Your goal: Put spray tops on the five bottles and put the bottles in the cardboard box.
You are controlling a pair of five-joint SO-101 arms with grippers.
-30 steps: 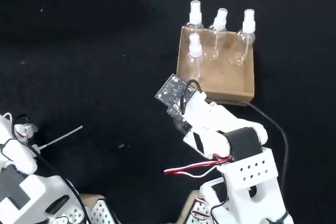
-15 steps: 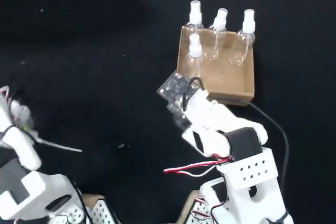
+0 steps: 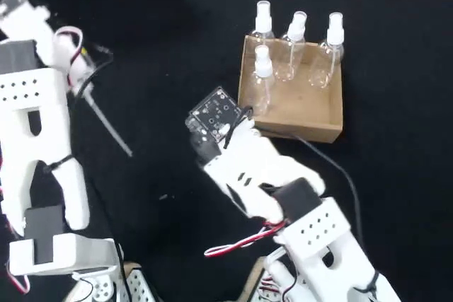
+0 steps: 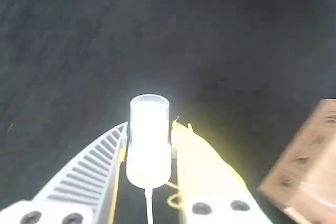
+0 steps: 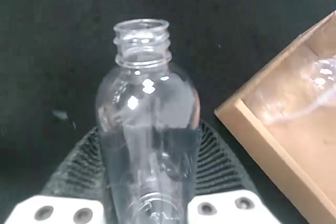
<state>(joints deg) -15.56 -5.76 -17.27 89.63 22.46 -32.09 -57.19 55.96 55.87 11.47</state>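
Right wrist view showed the right gripper (image 5: 149, 142) closed around the open bottle (image 5: 147, 93), just beside the cardboard box (image 5: 286, 148). Well apart from the box, the left gripper (image 4: 149, 129) pinched the spray top (image 4: 150, 148). Its thin tube probably needed to enter the neck straight.

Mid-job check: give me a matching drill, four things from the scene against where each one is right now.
Things
1. spray top
2. uncapped bottle
3. four capped bottles
4. cardboard box

Places
A. standing inside the box
B. gripped in the right hand
C. resting on the black table
D. gripped in the left hand

Pairs: 1-D, 2-B, 3-A, 4-C
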